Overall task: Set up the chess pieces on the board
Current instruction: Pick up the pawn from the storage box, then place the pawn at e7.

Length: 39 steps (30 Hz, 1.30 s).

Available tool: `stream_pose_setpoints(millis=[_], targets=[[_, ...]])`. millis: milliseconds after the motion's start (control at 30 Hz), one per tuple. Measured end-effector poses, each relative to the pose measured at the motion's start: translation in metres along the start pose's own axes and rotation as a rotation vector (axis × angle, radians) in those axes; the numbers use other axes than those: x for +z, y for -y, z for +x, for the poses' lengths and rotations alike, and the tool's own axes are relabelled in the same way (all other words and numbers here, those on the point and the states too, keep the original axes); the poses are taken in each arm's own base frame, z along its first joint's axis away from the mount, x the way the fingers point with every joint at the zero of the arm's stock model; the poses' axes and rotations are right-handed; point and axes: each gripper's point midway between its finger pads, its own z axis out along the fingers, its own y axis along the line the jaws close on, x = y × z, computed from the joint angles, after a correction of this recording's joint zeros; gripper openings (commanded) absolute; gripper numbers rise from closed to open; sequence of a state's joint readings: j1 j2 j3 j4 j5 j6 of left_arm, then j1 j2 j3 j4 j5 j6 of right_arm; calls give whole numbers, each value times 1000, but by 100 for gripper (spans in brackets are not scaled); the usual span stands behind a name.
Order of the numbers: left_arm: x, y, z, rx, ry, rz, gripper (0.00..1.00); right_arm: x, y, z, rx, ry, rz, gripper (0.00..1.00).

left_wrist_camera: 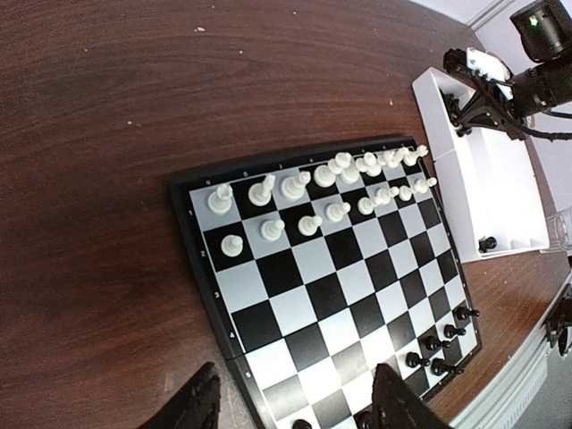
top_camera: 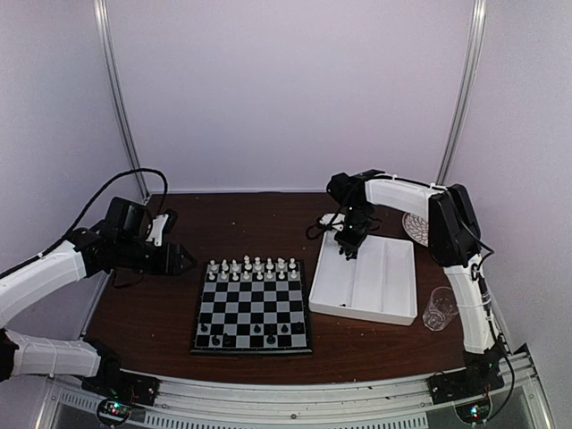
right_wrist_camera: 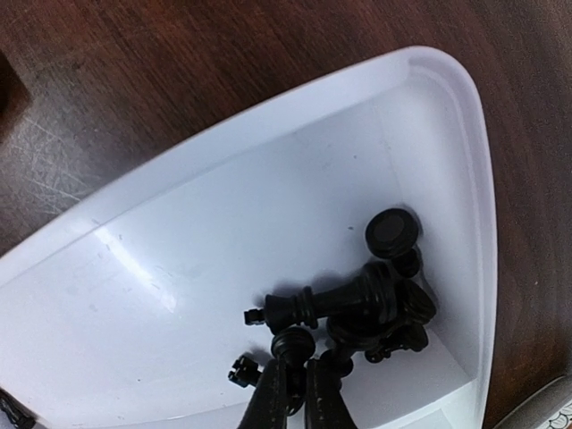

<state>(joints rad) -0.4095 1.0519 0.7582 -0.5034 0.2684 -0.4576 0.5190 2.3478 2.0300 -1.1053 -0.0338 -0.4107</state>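
Observation:
The board [top_camera: 253, 308] lies mid-table, with white chess pieces [top_camera: 253, 267] filling its two far rows and several black chess pieces [top_camera: 259, 332] on its near rows. My left gripper [top_camera: 183, 260] hovers open at the board's left edge; in the left wrist view its fingers [left_wrist_camera: 192, 407] straddle the board's [left_wrist_camera: 313, 286] edge with nothing between them. My right gripper [right_wrist_camera: 299, 393] reaches into the far left corner of the white tray [right_wrist_camera: 179, 268]. It is shut on a round-headed black piece [right_wrist_camera: 295, 342] beside a pile of black pieces [right_wrist_camera: 380, 299].
The white divided tray [top_camera: 393, 277] stands right of the board, with one lone black piece [left_wrist_camera: 487, 243] at the near end of its left compartment. A clear glass [top_camera: 440, 308] sits near the tray's front right corner. A patterned disc [top_camera: 416, 228] lies behind the tray.

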Motion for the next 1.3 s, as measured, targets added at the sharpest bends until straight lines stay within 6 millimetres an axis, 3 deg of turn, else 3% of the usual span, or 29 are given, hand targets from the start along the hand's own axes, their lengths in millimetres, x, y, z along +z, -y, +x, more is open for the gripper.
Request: stream_pose_setpoints(millis=[200, 300, 467, 567, 700, 1000, 1133, 1300], targets=[[1, 0, 1, -1, -4, -1, 58, -2, -3, 2, 7, 1, -12, 2], [1, 0, 1, -1, -4, 0, 58, -12, -9, 11, 2, -2, -17, 2], [2, -1, 2, -2, -13, -4, 58, -69, -18, 7, -22, 91, 16, 2], [4, -4, 4, 0, -40, -19, 58, -109, -35, -3, -70, 175, 38, 2], [3, -5, 2, 11, -46, -35, 59, -137, -85, -19, -194, 240, 34, 2], [-3, -13, 1, 27, -53, -91, 59, -145, -237, -55, -515, 270, -103, 2], [-7, -15, -2, 29, -34, -104, 59, -140, -286, -67, -604, 274, -140, 3], [-12, -17, -6, 26, -10, -113, 60, -118, -330, -70, -691, 243, -159, 3]])
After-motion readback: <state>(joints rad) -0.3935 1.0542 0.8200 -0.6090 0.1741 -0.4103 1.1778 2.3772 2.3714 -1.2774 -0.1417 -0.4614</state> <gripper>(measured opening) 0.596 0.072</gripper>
